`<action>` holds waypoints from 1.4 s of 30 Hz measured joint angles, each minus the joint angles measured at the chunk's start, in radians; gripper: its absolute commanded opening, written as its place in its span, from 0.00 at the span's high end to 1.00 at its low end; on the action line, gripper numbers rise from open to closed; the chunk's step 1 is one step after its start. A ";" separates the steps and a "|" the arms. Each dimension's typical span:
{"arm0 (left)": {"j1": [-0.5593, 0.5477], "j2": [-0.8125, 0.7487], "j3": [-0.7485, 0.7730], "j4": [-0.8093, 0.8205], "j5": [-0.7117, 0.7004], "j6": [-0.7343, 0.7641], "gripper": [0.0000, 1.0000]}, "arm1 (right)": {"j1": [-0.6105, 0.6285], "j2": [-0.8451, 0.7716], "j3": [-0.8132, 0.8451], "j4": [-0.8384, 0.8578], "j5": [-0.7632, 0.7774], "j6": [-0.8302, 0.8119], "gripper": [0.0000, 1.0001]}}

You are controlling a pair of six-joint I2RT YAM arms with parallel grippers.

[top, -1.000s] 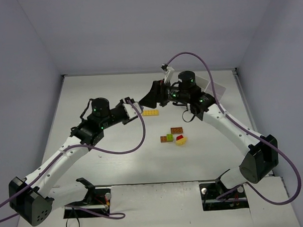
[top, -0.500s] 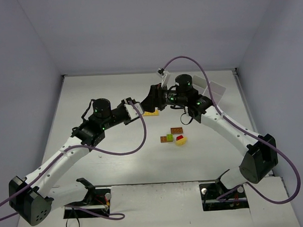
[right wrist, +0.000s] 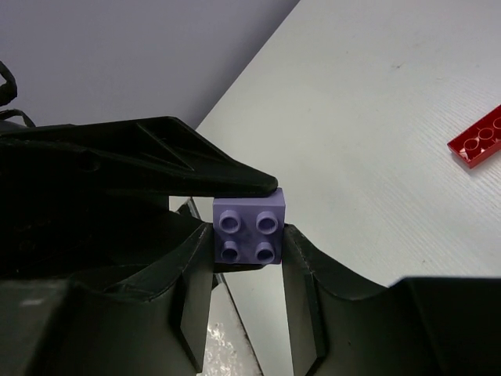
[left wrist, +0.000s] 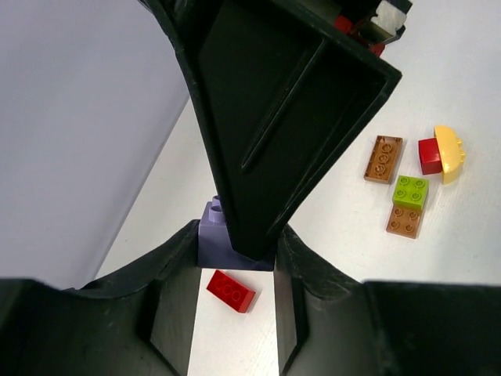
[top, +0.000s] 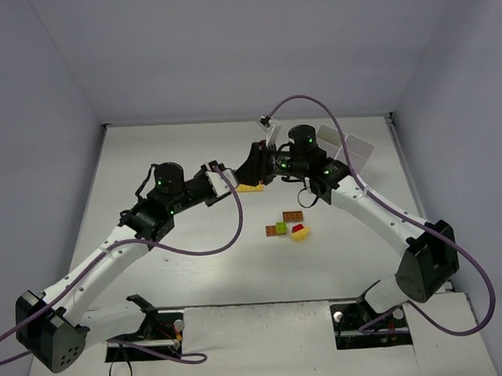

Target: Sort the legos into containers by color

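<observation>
Moved the right gripper (right wrist: 249, 239) slightly since a second ago and closed it; now clamped on the lavender brick (right wrist: 250, 225). Half covers the yellow brick (top: 249, 186), seen whole before. Kept the left gripper (left wrist: 235, 254) clamped on that same brick, unmoved. Holds it in the air above the far middle of the table (top: 237, 275); square, so no long axis, studs facing the right wrist camera. Left the brown brick (left wrist: 383, 159), lime-and-brown pair (left wrist: 410, 191), red-and-yellow pair (left wrist: 429, 155) and red brick (left wrist: 231, 291) on the table. Shows the white tray (top: 357, 151) at far right, partly behind the right arm (top: 375, 208); cannot tell its contents.
</observation>
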 measured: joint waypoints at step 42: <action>-0.006 0.116 0.032 -0.333 -0.381 -0.890 0.17 | -0.393 0.305 0.060 -0.127 1.027 -0.120 0.80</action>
